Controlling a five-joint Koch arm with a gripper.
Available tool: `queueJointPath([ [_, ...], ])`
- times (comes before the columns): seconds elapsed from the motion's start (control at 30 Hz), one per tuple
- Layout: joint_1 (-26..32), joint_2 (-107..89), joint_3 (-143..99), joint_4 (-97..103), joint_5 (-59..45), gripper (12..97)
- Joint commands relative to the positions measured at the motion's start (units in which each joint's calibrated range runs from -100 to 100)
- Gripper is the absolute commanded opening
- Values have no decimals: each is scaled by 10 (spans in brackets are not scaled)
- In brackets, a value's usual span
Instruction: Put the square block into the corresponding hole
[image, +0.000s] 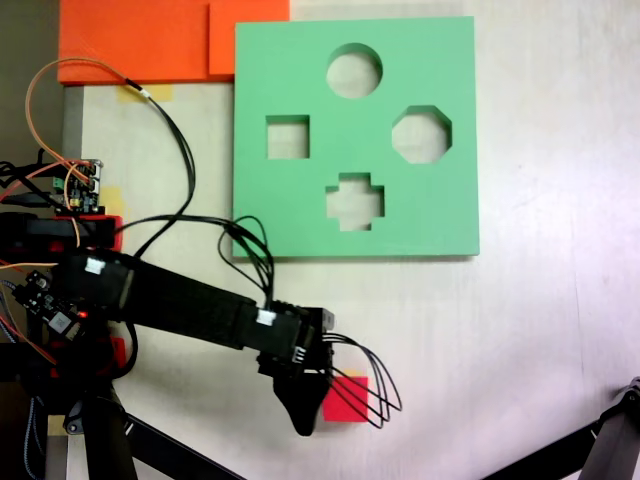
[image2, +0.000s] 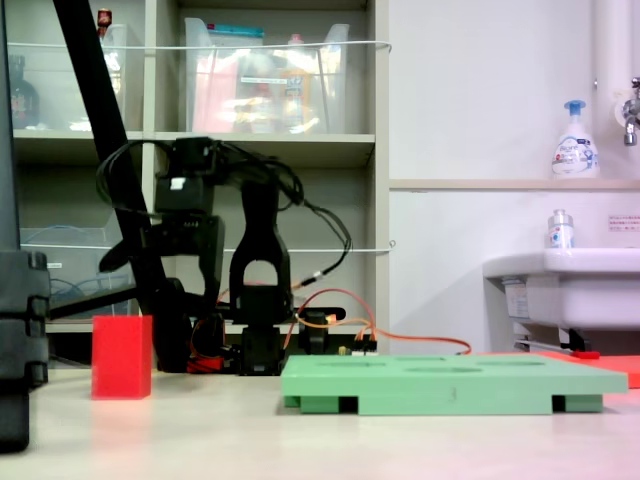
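The square block (image: 346, 400) sits near the lower edge of the bench (image: 540, 340) in the top-down fixed view, just right of the middle, resting flat on the pale surface. In the low side-on fixed view the same red block (image2: 122, 357) stands upright close to the camera, at the left, with nothing gripping it.

The hand (image: 303, 405) hangs just beside the block on its left in the top-down view, its dark tip pointing toward the lower edge and overlapping the block's left side. In the side-on view the hand (image2: 172, 300) comes down mostly to the right of the block. The two jaws are spread apart; they do not appear to hold the block. Black cable loops (image: 375, 385) arch over the block's right side.

Further back, the black arm (image: 180, 300) reaches in from the left edge of the bench.

Beyond it lies the green foam board (image: 450, 120), flat against the upper edge. The corresponding hole (image: 287, 137) is the square cutout on the board's left side, well apart from the block. A cross-shaped cutout (image: 355, 201), an octagonal cutout (image: 421, 134) and a round cutout (image: 354, 71) share the board. An orange sheet (image: 140, 40) fills the upper left corner.
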Motion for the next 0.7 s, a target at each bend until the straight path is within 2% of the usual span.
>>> queueJointPath([
  [0.0,4,43,50,-10,-2,897],
  [0.67,-18,261,142,10,-32,894],
])
